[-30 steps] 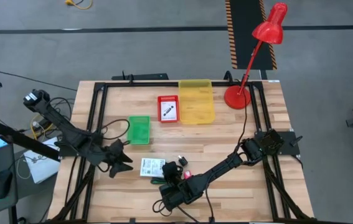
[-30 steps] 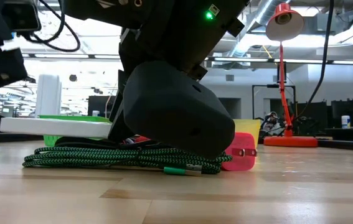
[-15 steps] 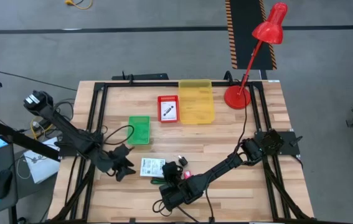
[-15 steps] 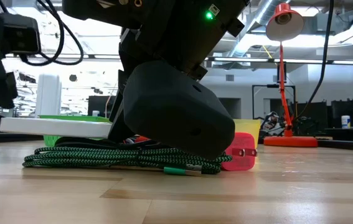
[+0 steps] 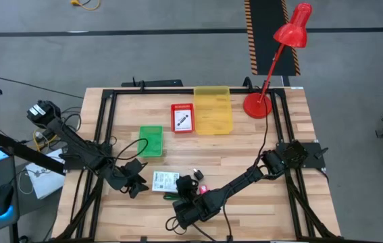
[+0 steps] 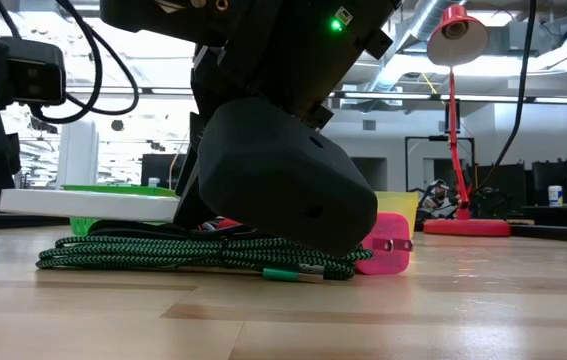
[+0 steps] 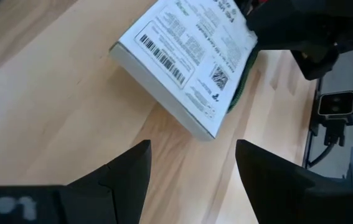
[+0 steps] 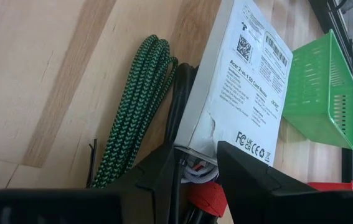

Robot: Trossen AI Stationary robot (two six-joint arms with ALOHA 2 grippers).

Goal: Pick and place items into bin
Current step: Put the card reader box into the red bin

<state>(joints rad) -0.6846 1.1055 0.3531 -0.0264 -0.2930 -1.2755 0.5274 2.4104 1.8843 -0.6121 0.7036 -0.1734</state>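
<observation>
White printed box (image 5: 165, 181) is held just above the table's (image 5: 245, 148) front centre by the right gripper, partly over a green braided cable (image 8: 129, 118), well apart from the green basket (image 5: 151, 140) and yellow bin (image 5: 213, 110). Right gripper (image 8: 195, 167) is down at the box's edge, fingers narrowly parted. Left gripper (image 7: 192, 165) sits just beside the box, spread wide, holding nothing.

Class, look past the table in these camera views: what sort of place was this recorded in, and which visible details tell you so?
Most likely a robotics lab or workshop. The concrete floor carries black-and-yellow hazard tape, exposed ducting runs under the ceiling, and the wooden table sits in a black frame with two arms mounted on it.
</observation>
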